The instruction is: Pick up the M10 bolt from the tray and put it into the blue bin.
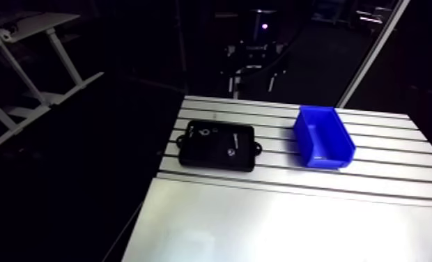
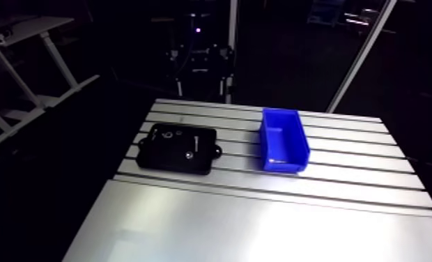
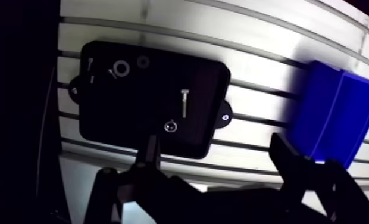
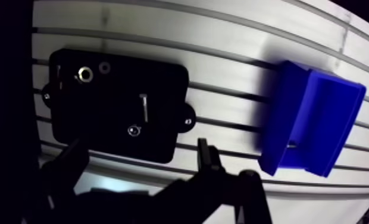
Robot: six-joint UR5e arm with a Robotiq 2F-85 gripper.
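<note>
**Approach stage: bolt not yet picked**

Arm view: the black tray (image 1: 215,145) sits on the slotted table (image 1: 372,202), with the blue bin (image 1: 322,136) beside it but apart.

Wrist view: the gripper (image 3: 216,143) hangs over the tray's edge, spread wide and empty. The bolt (image 3: 185,102) lies flat in the tray ahead. Next, I judge, it must descend and straddle the shank.

Silver table (image 1: 281,219) with a black tray (image 1: 206,157) and a blue bin (image 1: 338,141) on top.
Long grooves across the far part, smooth and shiny at the near part. Tray and bin side by side on the grooves, apart, not touching.
</note>
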